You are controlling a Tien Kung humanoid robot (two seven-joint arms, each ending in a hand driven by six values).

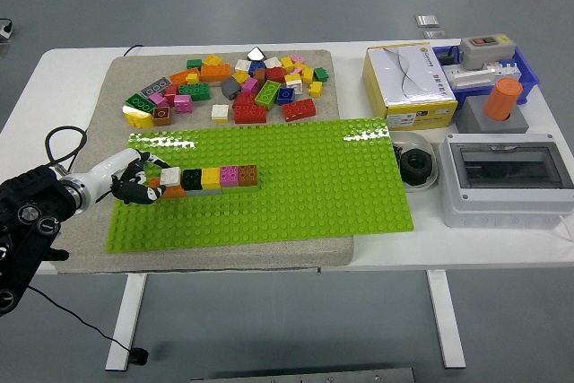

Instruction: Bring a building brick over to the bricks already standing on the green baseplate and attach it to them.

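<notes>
Your black five-fingered left hand (134, 187) has curled fingers around the small white plastic brick (158, 187) (its right neighbour being the multicoloured brick row (212, 178), running rightward along the green studded baseplate (287, 195)).

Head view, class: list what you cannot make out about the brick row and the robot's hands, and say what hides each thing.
1. Head view: the left end of the brick row on the green baseplate is covered by the left hand, so whether a brick is being held cannot be told.
2. Head view: whether the bricks are fully pressed down is too small to tell.
3. Head view: the right hand is outside the picture.
</notes>
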